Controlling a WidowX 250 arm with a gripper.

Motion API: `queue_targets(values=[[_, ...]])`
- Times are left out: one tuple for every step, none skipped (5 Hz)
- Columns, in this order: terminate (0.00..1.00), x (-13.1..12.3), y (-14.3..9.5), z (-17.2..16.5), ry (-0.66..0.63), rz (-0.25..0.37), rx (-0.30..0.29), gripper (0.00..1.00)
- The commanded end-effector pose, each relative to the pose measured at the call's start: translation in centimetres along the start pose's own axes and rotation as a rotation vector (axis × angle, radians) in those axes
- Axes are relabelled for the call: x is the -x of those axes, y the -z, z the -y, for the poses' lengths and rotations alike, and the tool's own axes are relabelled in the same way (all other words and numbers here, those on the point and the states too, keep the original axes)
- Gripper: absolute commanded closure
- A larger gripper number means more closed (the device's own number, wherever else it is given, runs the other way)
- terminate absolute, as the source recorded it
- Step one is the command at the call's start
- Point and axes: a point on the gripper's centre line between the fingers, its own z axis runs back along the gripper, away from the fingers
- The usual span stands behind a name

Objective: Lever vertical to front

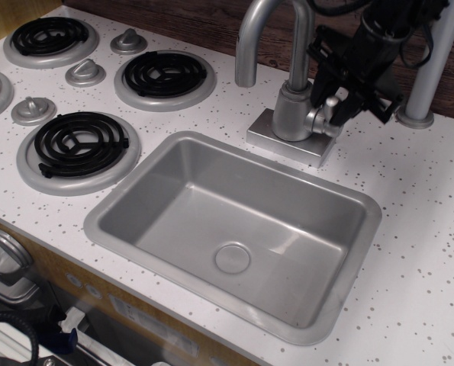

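Seen at the right side of the faucet body [294, 114]: the lever [332, 107], its rounded tip showing between the black gripper's fingers, along with the stub. Jaws set around the lever, apparently closed on it, though contact could not be made out for certain. Judged as the grasp step just made, with the turn itself already begun. Next move likely to call for a firm hold and a further swing of the lever toward the sink [234, 229], pivoting about the stub. In front of the faucet body, sink basin empty, only its drain [233, 258] visible.
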Motion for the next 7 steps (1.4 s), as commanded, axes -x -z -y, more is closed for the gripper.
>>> queue_targets(values=[[0.00,0.7,0.1,-0.9,-0.064,0.030,0.079,1.00],[0.00,0.9,2.0,-1.0,-0.080,0.041,0.141,1.00],[0.00,0.9,2.0,-1.0,-0.085,0.044,0.145,1.00],[0.00,1.4,1.1,-0.7,-0.158,0.054,0.135,0.00],[0.00,2.0,-0.6,-0.4,-0.220,0.035,0.095,0.00],[0.00,3.2,-2.3,0.1,-0.272,0.015,0.053,0.00],[0.00,3.9,-3.0,0.3,-0.322,-0.015,0.049,0.00]])
